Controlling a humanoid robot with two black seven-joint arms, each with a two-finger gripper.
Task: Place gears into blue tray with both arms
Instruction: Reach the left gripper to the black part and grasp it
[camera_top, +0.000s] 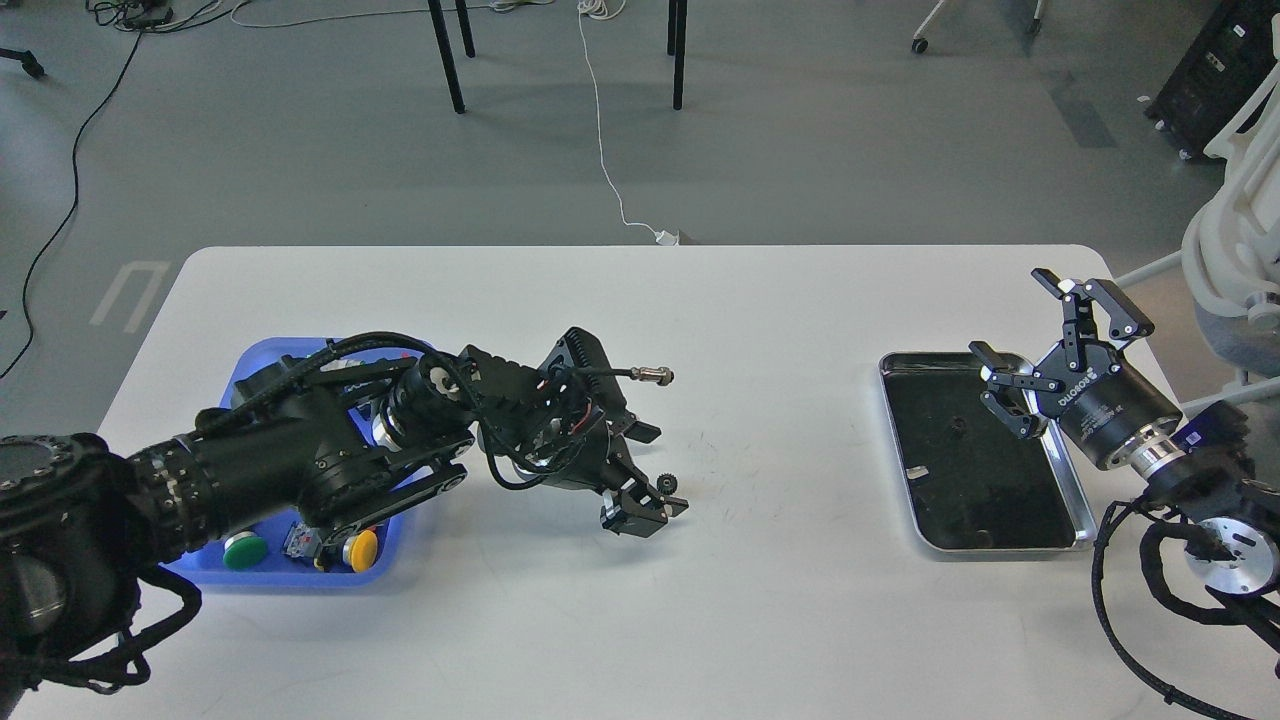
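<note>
Your left gripper: the fingers are almost fully open and hold nothing, just above the bench. The gripper sits right of the blue tray, over the bench, a small dark gear at its fingertips, with its body tilted down toward the surface. A cable with a metal plug juts from the wrist. The left arm crosses over the blue tray and hides most of its inside.

Your right gripper: the fingers are spread wide and carry nothing. It hangs over the right rim of the steel tray, near that tray's far corner. The right arm enters from the right edge.

Blue tray: near the left edge of the bench, about midway between front and back. In its front part you can see a green button, a yellow button and a small grey part between them.

Steel tray: on the right of the bench, well apart from the blue tray. One small dark round piece lies on its black floor; too small to say whether it is a gear
</note>
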